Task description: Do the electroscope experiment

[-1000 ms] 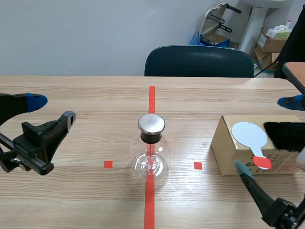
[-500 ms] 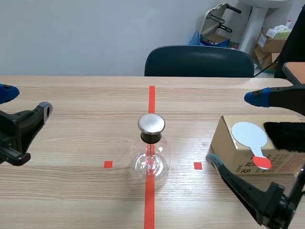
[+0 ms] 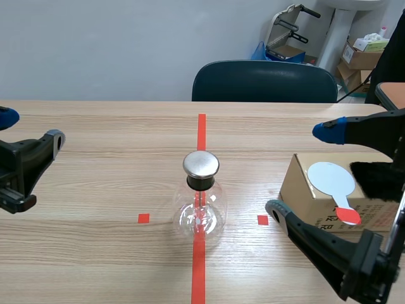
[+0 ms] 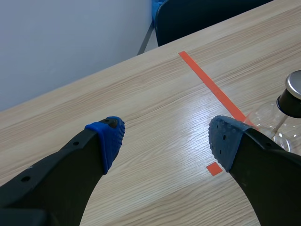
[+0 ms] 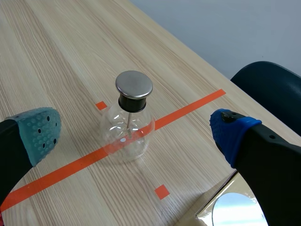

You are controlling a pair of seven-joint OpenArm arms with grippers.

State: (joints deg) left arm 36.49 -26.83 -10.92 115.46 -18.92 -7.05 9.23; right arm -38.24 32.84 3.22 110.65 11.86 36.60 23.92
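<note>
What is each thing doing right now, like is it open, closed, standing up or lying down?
glass flask: standing upright on the red tape line, metal cap on.
cardboard box: closed.
white paddle: lying flat on the box.
black fur: lying on the box.
left gripper: open, empty.
right gripper: open, empty.

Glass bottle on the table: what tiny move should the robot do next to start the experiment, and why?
Probably the right gripper should shift over the box and lower onto the white paddle lying there. It and the left gripper are open and empty, and the glass bottle stands untouched, so a tool likely needs picking up first.
</note>
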